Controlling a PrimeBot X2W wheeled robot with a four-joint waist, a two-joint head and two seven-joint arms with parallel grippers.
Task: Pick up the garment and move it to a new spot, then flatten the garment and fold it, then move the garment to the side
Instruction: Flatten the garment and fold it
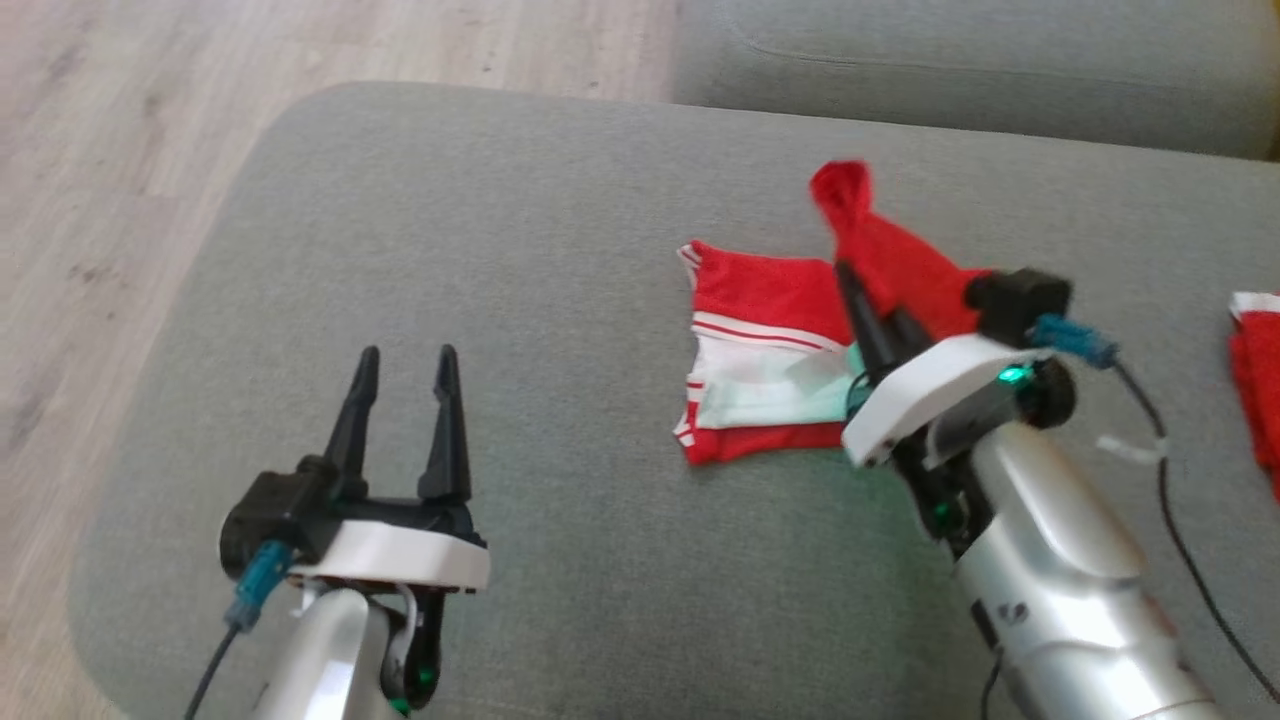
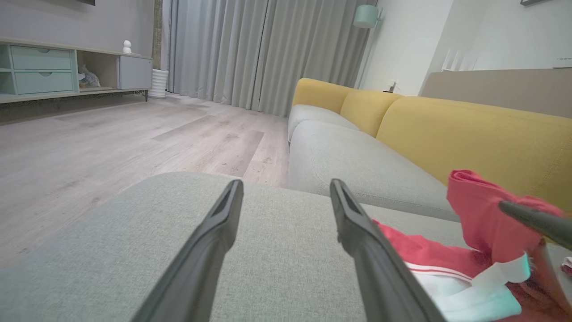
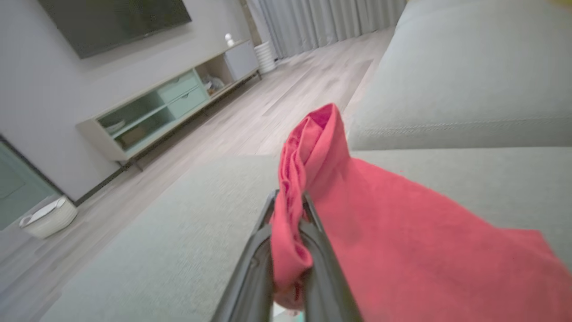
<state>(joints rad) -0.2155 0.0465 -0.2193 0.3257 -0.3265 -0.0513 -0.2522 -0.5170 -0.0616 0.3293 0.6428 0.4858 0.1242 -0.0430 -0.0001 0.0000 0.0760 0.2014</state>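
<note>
Garment (image 1: 770, 350): where does it lie?
On the grey sofa cushion (image 1: 500, 250), red with white trim, bunched squarish, so I can't tell its long axis. The right end effector (image 1: 868, 300) sits at its right edge, clenched on a red flap that stands up above the rest.
And the left end effector (image 1: 408, 352)?
Released, hovering well apart to the garment's left. The right arm is plainly nearer.
Anything hard to make out?
The right wrist hides the garment's right part, and another red cloth (image 1: 1258, 380) is cut off at the frame edge.

L gripper (image 2: 286, 201) open, garment (image 2: 487, 223) right.
</note>
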